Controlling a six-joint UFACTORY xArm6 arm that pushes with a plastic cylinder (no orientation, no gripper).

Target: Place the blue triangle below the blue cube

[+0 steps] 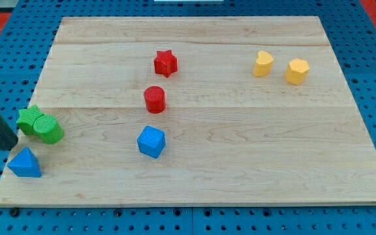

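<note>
So at the far left edge my tip (10, 146) was down on the wooden board (240, 170), the dark rod slanting in from the upper left, and there's nothing on it to open or close, just a bare rod end touching no block that I could see. Just right of and nearer than the tip sat the blue plastic triangle block (25, 163), close to the board's near-left corner. A bit farther back and right of the tip were the two green plastic blocks (40, 125), bunched together and touching each other. Moving right, the blue plastic cube (151, 141) was well apart from the triangle, roughly mid-board. Behind it stood the red plastic cylinder (155, 99), then the red plastic star (165, 63) farther still. Way off to the far right were two yellow plastic blocks (280, 67). My read: the triangle needed to travel right along the near edge, so the tip wanted to be on the triangle's left side, and it was almost there already.
</note>
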